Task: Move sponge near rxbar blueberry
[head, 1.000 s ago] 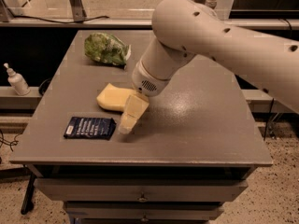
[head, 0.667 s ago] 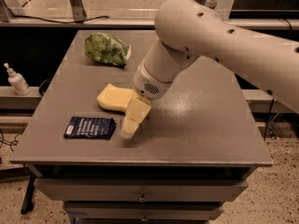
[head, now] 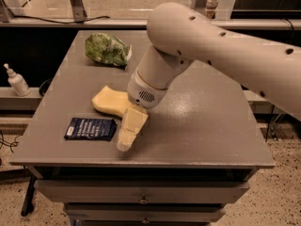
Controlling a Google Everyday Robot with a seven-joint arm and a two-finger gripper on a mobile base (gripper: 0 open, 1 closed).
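White print is showing on the one dark blue snack bar (head: 90, 128), too small to read. One sponge (head: 109, 100) is lying just behind it on the table (head: 207, 126), with one green bag (head: 107, 49) further back. The gripper (head: 126, 142) is pointing down just right of the bar; I cannot tell whether it is open or closed.

Reaches in from the right edge as a thick white arm (head: 235, 51), bends down at the wrist (head: 149, 84) over mid-table (head: 211, 126). Ends in the pale yellow gripper (head: 126, 142), slanted down-left, low near the front edge, left of centre.
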